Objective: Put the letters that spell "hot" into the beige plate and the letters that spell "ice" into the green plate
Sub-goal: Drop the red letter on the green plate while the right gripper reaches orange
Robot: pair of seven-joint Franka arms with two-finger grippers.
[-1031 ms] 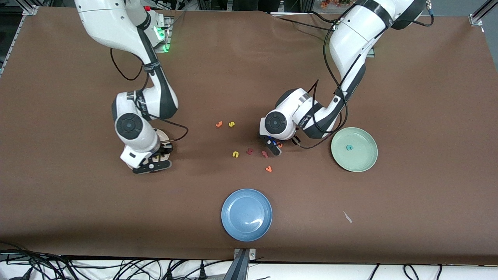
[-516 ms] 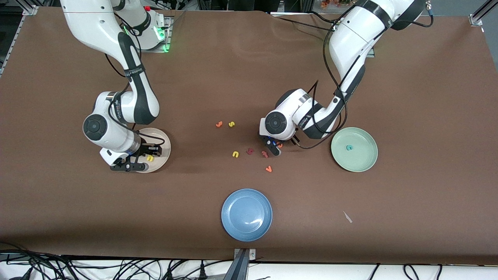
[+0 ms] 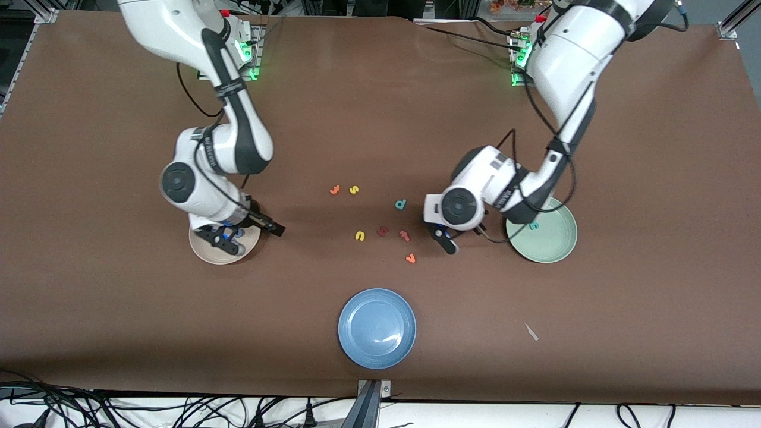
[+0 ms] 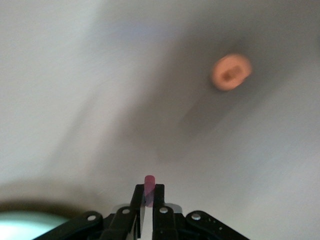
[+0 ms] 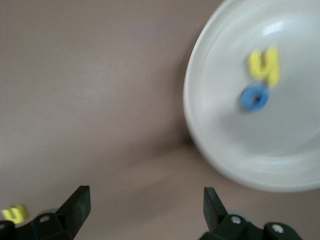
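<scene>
The beige plate (image 3: 208, 252) holds the yellow "h" (image 5: 265, 64) and the blue "o" (image 5: 255, 97). My right gripper (image 3: 245, 233) hangs open and empty at that plate's edge, over bare table (image 5: 145, 210). My left gripper (image 3: 447, 242) is shut on the small pinkish-red "i" bar (image 4: 149, 181), between the loose letters and the green plate (image 3: 553, 244). The teal "c" (image 3: 534, 225) lies in the green plate. An orange rounded "e" (image 4: 231, 72) lies on the cloth ahead of the left gripper. The orange "t" (image 3: 335, 190) lies mid-table.
Loose letters lie mid-table: yellow "s" (image 3: 354, 189), teal "d" (image 3: 401, 204), yellow "n" (image 3: 359, 236), a dark red one (image 3: 382, 230), a pinkish-red one (image 3: 405, 235) and an orange "v" (image 3: 410, 258). A blue plate (image 3: 377, 328) sits nearest the front camera.
The right gripper opened over the beige plate and swung toward the table's middle. The left gripper shut on the red bar and moved toward the green plate, uncovering the teal "d".
</scene>
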